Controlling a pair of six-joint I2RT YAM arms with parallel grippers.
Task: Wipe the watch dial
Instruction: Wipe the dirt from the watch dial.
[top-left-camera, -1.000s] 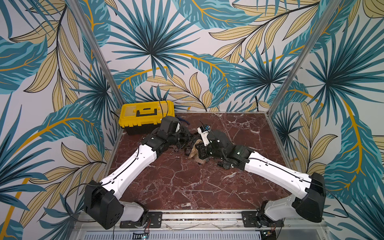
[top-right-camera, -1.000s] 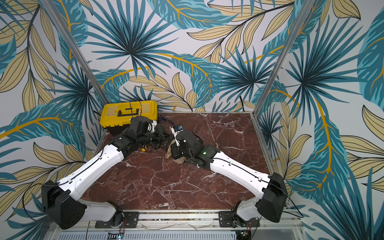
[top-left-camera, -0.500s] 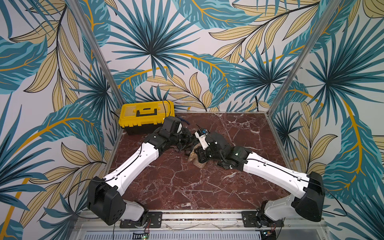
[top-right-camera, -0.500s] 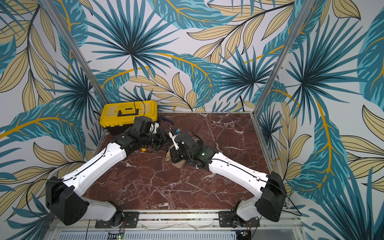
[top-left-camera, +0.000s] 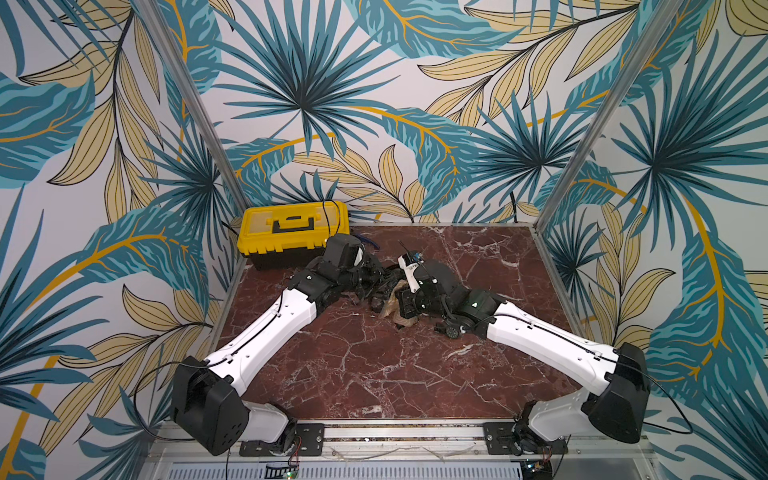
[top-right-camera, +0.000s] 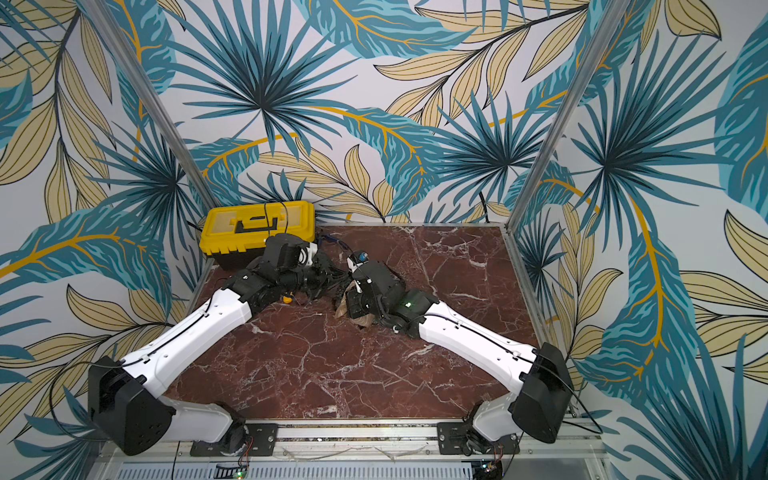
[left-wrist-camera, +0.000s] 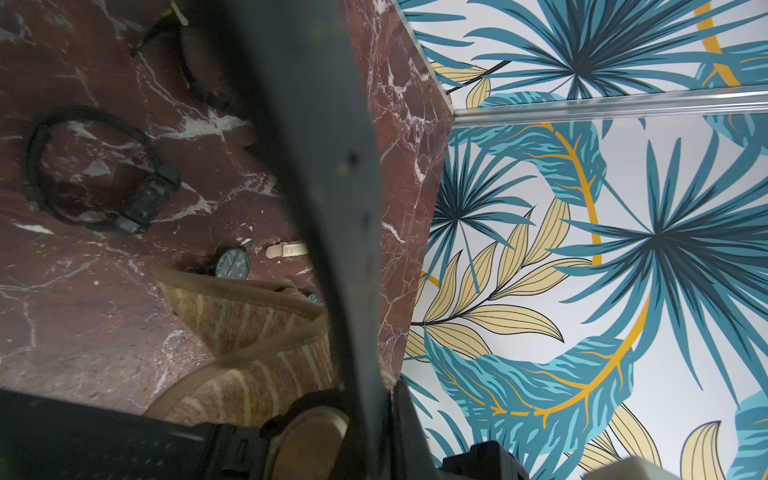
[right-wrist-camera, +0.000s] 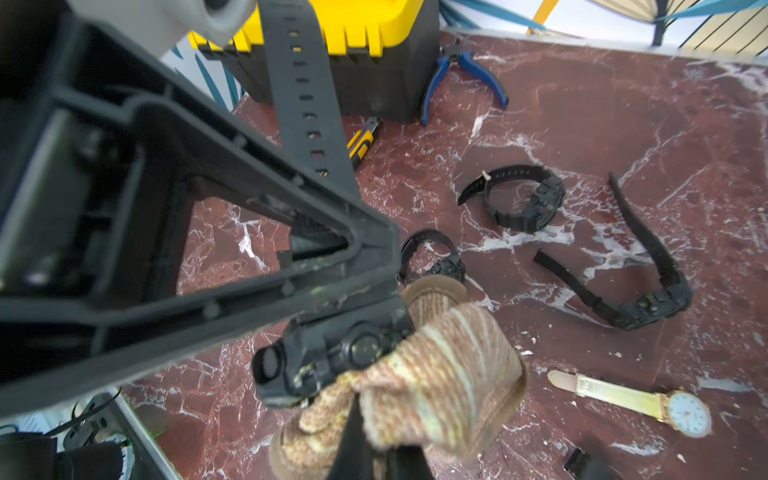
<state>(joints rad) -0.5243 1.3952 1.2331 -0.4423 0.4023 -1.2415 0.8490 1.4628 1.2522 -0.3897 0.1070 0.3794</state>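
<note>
The left hand (top-left-camera: 380, 279) pinches the black watch (right-wrist-camera: 332, 353) steady, clear of the desk (right-wrist-camera: 602, 124), so the right hand (right-wrist-camera: 374, 444), clamped on a striped cloth (right-wrist-camera: 449, 374) just beside it, can rub its face.

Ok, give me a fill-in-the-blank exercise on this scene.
The left gripper, on the black watch, and the right gripper, on the striped cloth, are both ___.
The toolbox has a ___ lid.
The pliers beside it have ___ handles.
The pale-strapped watch on the table has a ___ dial.
Missing: shut; yellow; blue; white.
</note>
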